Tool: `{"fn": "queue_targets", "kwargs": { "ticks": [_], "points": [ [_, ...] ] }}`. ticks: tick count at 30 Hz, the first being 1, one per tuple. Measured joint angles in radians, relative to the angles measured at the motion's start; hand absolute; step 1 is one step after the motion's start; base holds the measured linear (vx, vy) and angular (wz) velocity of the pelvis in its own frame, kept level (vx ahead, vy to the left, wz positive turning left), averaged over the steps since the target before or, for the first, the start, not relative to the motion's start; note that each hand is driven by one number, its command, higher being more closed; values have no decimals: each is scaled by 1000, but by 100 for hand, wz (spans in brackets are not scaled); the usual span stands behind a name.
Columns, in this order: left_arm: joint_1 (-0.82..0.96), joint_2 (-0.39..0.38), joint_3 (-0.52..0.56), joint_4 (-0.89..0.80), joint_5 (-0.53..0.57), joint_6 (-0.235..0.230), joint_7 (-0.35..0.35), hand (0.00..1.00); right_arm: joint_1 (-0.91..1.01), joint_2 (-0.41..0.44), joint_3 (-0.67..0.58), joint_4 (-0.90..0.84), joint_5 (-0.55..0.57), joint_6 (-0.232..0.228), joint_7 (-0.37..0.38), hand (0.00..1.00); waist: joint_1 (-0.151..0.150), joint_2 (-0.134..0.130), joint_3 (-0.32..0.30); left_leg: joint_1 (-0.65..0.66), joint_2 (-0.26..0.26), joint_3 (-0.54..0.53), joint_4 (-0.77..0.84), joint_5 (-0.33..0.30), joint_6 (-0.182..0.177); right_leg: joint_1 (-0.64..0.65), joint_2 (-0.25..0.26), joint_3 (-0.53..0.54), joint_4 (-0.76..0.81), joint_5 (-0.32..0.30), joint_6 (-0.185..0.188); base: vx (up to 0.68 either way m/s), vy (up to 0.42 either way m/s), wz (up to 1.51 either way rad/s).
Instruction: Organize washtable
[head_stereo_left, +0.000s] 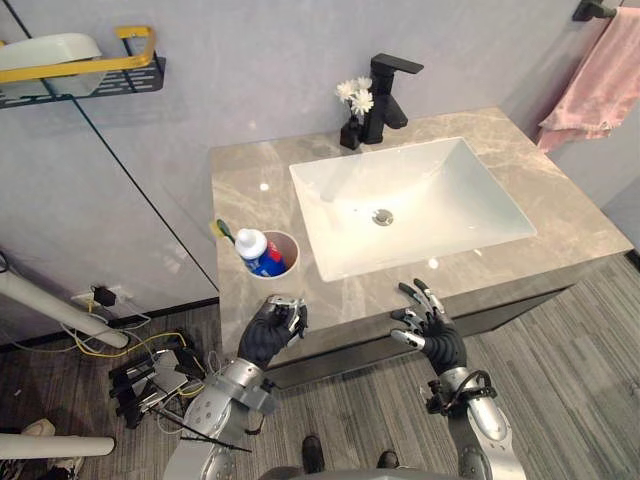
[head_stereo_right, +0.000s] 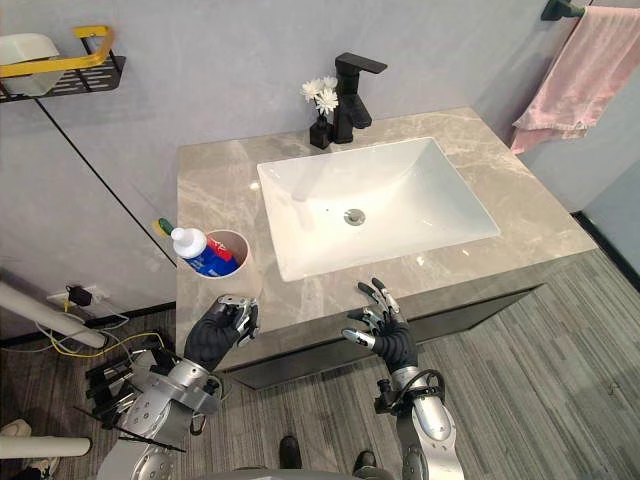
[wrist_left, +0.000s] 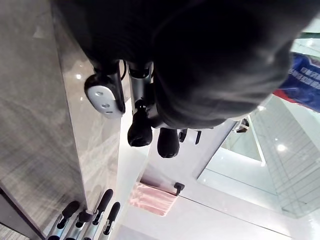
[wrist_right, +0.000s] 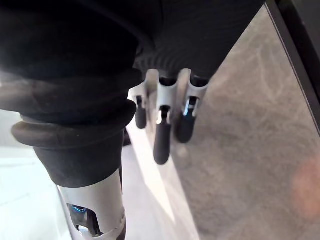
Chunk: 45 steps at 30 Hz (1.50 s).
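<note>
A white cup stands on the front left of the marble counter. It holds a blue, white and red toothpaste tube and a green toothbrush. My left hand hovers at the counter's front edge just below the cup, its fingers curled with nothing in them. At the front edge below the white sink my right hand is open, its fingers relaxed above the marble.
A black faucet and a small black vase of white flowers stand behind the sink. A pink towel hangs at the right. On the wall at upper left is a black shelf with a yellow handle and a white dish.
</note>
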<state>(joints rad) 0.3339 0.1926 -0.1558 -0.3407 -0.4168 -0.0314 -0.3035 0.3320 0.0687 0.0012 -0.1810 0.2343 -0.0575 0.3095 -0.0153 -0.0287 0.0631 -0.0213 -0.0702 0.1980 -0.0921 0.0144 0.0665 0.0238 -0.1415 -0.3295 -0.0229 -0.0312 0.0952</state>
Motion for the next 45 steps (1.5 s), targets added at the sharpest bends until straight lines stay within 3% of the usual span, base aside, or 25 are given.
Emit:
{"fn": "queue_targets", "kwargs": {
  "ticks": [4, 32, 45],
  "points": [
    [-13, 0, -3, 16, 0, -2, -1, 100, -1, 0, -2, -2, 0, -1, 0, 0, 0, -10, 7, 0, 0, 4, 0, -2, 1, -1, 0, 3, -1, 0, 0, 3, -6, -1],
    [-180, 7, 32, 140, 76, -25, 2, 100, -2, -11, -23, -7, 0, 19, 1, 0, -1, -10, 8, 1, 1, 24, 0, -11, -1, -10, 0, 28, 0, 2, 2, -3, -5, -2],
    [-253, 18, 42, 194, 103, -33, 44, 100, -2, -20, -22, -7, 0, 24, 1, 0, -18, -13, 9, 3, 1, 29, 0, -10, 1, -11, 0, 32, 0, 3, 3, 0, 0, 0]
  ]
}}
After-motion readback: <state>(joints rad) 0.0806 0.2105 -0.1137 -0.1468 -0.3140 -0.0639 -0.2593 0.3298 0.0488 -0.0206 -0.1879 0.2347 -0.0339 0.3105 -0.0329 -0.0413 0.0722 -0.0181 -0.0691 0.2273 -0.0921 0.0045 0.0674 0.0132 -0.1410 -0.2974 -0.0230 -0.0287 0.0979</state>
